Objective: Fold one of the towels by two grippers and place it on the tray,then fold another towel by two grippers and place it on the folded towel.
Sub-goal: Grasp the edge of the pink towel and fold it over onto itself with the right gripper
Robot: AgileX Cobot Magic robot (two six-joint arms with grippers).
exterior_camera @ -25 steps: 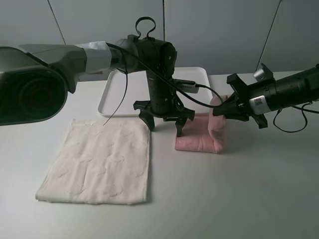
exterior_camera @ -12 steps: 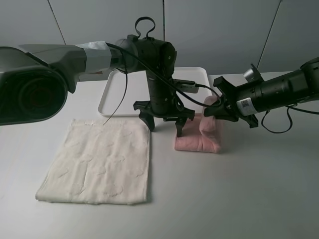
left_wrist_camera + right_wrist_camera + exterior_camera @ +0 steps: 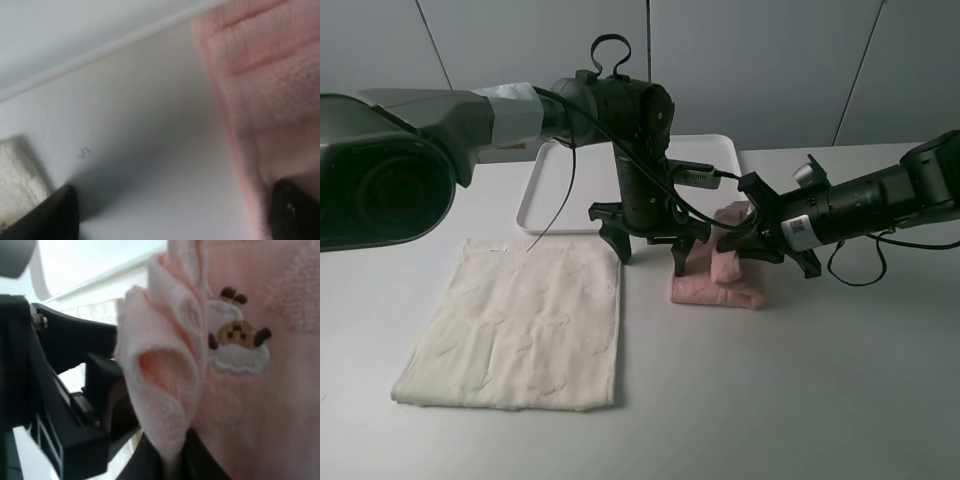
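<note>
The pink towel (image 3: 720, 288) lies on the table just in front of the tray (image 3: 560, 190), partly folded. My right gripper (image 3: 728, 243) is shut on the towel's right edge and holds that flap (image 3: 165, 365) lifted over the towel's middle. In the right wrist view, the gripper (image 3: 165, 460) pinches the bunched edge beside an embroidered bear (image 3: 235, 335). My left gripper (image 3: 650, 256) stands open and pointing down at the towel's left edge, with one fingertip (image 3: 295, 210) on the pink cloth (image 3: 260, 85) and the other (image 3: 55, 215) near the cream towel's corner (image 3: 17, 175). The cream towel (image 3: 520, 330) lies flat at the front left.
The white tray holds nothing that I can see and sits behind the left arm; its rim (image 3: 100, 50) shows in the left wrist view. A large dark joint of the left arm shows at the left edge of the high view. Black cables hang from both arms.
My right gripper has moved left and slightly down, carrying the pink towel's right edge over the towel toward the left gripper. The left gripper has stayed still and open.
</note>
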